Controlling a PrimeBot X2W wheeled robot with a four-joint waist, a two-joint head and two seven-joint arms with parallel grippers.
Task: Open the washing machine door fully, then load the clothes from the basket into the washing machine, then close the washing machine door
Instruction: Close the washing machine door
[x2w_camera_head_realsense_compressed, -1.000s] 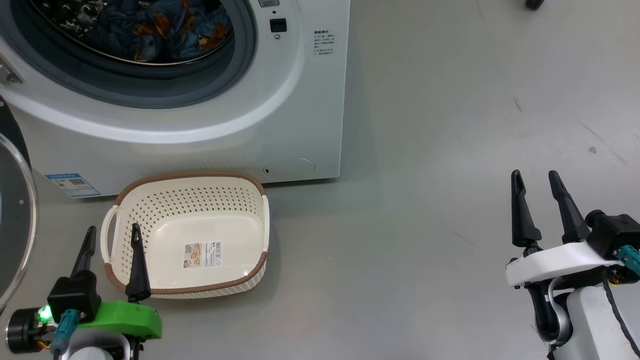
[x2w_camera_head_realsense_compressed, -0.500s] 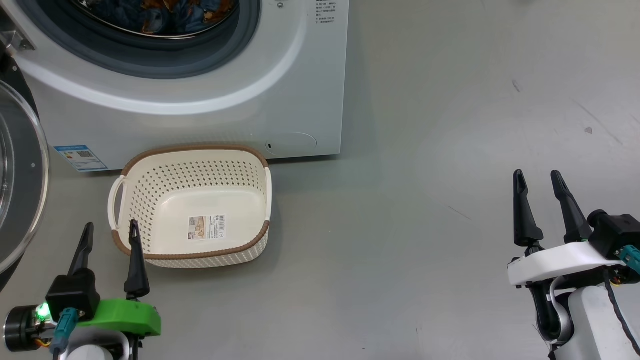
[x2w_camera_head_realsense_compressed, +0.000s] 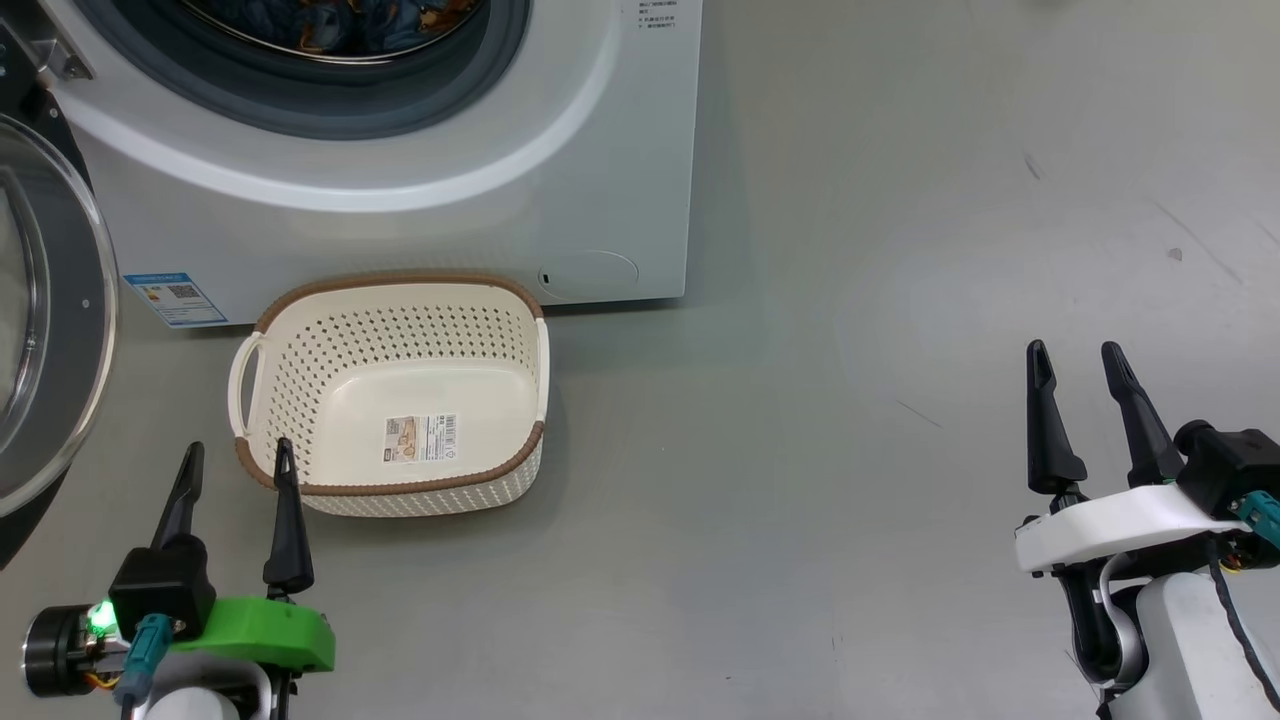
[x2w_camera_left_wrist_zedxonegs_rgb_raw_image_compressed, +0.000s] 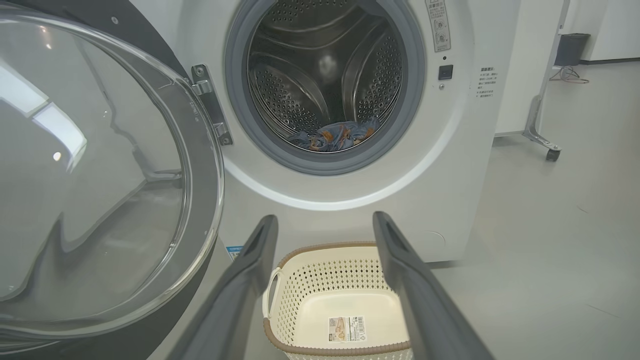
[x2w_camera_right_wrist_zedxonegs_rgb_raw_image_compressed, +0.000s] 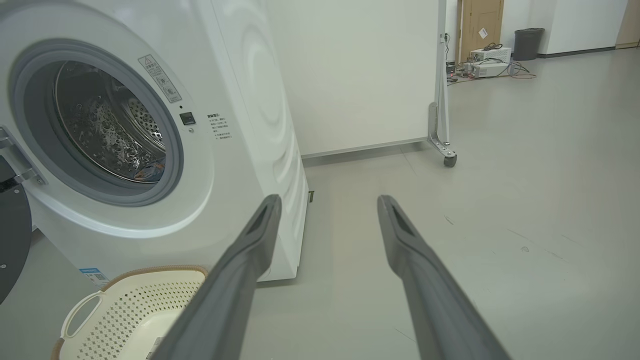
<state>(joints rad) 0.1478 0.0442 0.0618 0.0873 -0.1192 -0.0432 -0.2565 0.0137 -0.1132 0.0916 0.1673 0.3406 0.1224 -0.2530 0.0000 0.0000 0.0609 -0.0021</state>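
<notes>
left gripper (x2w_camera_head_realsense_compressed: 238, 446) sits at the lower left of my head view, jaws spread wide with nothing held, one fingertip (x2w_camera_head_realsense_compressed: 285, 452) overlapping the near-left corner of the basket (x2w_camera_head_realsense_compressed: 400, 282), which stands just in front of the washing machine (x2w_camera_head_realsense_compressed: 600, 150) at centre left. right gripper (x2w_camera_head_realsense_compressed: 1072, 347) is at the lower right, equally wide and empty, well apart from the basket. i see the washing machine door (x2w_camera_head_realsense_compressed: 55, 300) swung open at the left edge and the clothes (x2w_camera_left_wrist_zedxonegs_rgb_raw_image_compressed: 332, 137) lying in the drum (x2w_camera_left_wrist_zedxonegs_rgb_raw_image_compressed: 300, 60), upper middle of the left wrist view.
</notes>
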